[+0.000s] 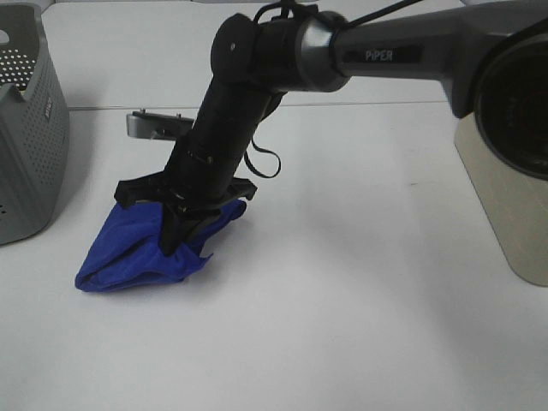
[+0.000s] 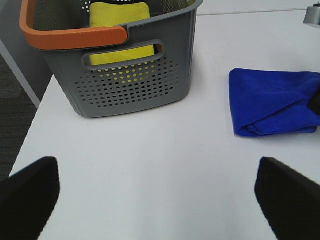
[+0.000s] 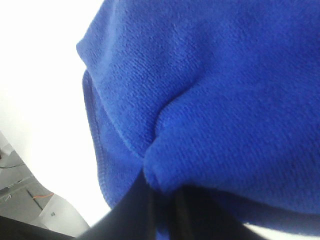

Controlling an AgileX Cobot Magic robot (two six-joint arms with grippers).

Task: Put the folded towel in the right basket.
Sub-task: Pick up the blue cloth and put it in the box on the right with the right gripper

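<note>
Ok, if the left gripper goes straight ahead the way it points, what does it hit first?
Probably the grey basket; the left gripper seems aimed at its near side.

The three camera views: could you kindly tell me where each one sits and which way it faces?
Exterior high: mounted high off the arms, looking down on the table, blue towel and grey basket; the right arm and right gripper show.
Left wrist: low over the table, facing the grey basket with a yellow towel inside; the open left gripper frames the view.
Right wrist: close against the blue towel; one dark finger shows.
All three views share the blue towel.
</note>
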